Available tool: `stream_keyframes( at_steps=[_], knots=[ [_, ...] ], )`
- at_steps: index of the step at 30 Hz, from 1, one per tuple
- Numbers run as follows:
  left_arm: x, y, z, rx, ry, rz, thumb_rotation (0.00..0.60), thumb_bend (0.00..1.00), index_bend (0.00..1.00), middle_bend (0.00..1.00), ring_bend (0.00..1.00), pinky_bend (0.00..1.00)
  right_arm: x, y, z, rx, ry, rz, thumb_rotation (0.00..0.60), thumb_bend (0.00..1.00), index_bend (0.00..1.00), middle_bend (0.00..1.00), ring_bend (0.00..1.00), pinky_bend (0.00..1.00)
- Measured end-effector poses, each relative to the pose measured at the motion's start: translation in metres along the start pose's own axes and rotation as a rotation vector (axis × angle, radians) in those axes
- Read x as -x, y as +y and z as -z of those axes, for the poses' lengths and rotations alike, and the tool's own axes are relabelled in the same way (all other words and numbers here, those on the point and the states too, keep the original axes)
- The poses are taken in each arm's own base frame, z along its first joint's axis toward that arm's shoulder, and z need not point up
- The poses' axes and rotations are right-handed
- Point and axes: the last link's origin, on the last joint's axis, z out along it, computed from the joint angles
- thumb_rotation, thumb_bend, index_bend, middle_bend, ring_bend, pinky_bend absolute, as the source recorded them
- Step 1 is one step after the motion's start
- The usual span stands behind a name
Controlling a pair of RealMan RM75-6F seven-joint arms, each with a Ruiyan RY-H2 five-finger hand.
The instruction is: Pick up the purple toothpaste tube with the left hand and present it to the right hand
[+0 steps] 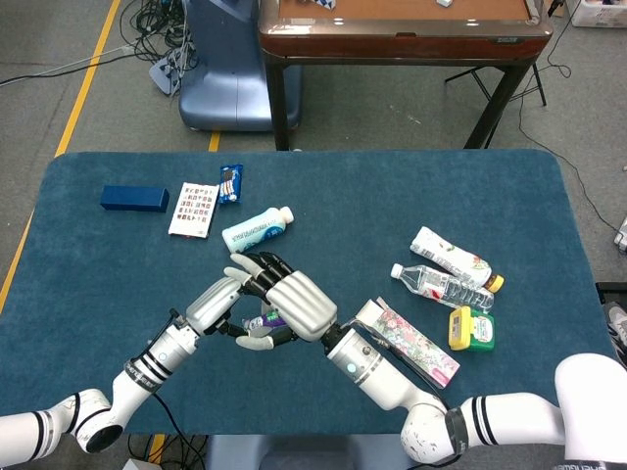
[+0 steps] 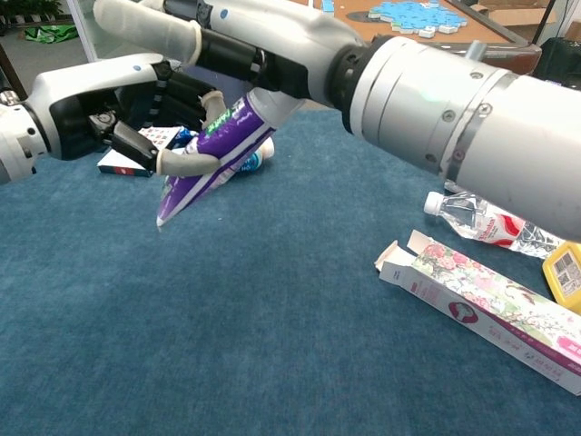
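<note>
Purple toothpaste tube [image 2: 211,151] held up off the table [image 1: 88,284] near its front edge, grasped by left hand [image 2: 136,113] alone.

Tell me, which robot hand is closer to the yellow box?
Right. The right hand is nearer the yellow box, though still well apart from it, mid-table. The left hand is further away on the right hand's far side, gripping the purple tube.

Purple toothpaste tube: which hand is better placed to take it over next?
Right. The right hand is open beside the purple toothpaste tube's upper end, while the left hand holds it aloft above the table.
</note>
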Motion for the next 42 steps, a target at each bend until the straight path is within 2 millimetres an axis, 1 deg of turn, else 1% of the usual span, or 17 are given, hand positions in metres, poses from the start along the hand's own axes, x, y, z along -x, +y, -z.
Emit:
stream_keyframes(
  at_steps=[5,8,14,18,21,27,32,34,36,40,42],
  knots=[
    [-0.002,-0.004,0.002,-0.009,0.001,-0.023,0.6,0.39,0.59,0.66,0.38,0.2,-0.01,0.004,0.006,0.008,0.023,-0.007,0.0,0.0,0.0,0.0,0.0,0.0],
    [-0.004,-0.01,0.004,-0.023,-0.004,-0.071,0.6,0.39,0.59,0.66,0.37,0.2,-0.02,0.009,0.012,0.018,0.04,-0.005,0.0,0.0,0.0,0.0,0.0,0.0],
    [-0.008,-0.032,0.01,-0.068,-0.035,-0.237,0.6,0.38,0.58,0.64,0.36,0.2,-0.045,0.024,0.028,0.052,0.077,0.029,0.0,0.0,0.0,0.0,0.0,0.0],
    [-0.012,-0.049,0.014,-0.094,-0.064,-0.378,0.6,0.38,0.56,0.61,0.36,0.2,-0.059,0.035,0.041,0.086,0.096,0.058,0.0,0.0,0.0,0.0,0.0,0.0],
    [-0.014,-0.06,0.017,-0.106,-0.084,-0.483,0.6,0.38,0.54,0.59,0.35,0.2,-0.066,0.043,0.05,0.111,0.1,0.073,0.0,0.0,0.0,0.0,0.0,0.0],
    [-0.014,-0.083,0.02,-0.142,-0.132,-0.669,0.6,0.37,0.5,0.54,0.31,0.2,-0.073,0.057,0.065,0.152,0.097,0.098,0.0,0.0,0.0,0.0,0.0,0.0],
    [-0.014,-0.098,0.02,-0.189,-0.161,-0.739,0.6,0.37,0.43,0.46,0.26,0.19,-0.078,0.068,0.076,0.184,0.099,0.112,0.0,0.0,0.0,0.0,0.0,0.0],
    [-0.015,-0.102,0.02,-0.214,-0.163,-0.751,0.6,0.37,0.35,0.39,0.22,0.17,-0.081,0.072,0.081,0.197,0.104,0.115,0.0,0.0,0.0,0.0,0.0,0.0],
    [-0.017,-0.105,0.021,-0.238,-0.158,-0.749,0.6,0.37,0.28,0.36,0.19,0.17,-0.084,0.076,0.085,0.209,0.108,0.122,0.0,0.0,0.0,0.0,0.0,0.0],
    [-0.023,-0.106,0.026,-0.276,-0.128,-0.738,0.6,0.37,0.18,0.33,0.18,0.17,-0.09,0.085,0.095,0.238,0.113,0.141,0.0,0.0,0.0,0.0,0.0,0.0],
    [-0.027,-0.105,0.03,-0.29,-0.093,-0.722,0.6,0.37,0.15,0.32,0.18,0.17,-0.094,0.089,0.1,0.254,0.115,0.149,0.003,0.0,0.0,0.0,0.0,0.0]
  ],
)
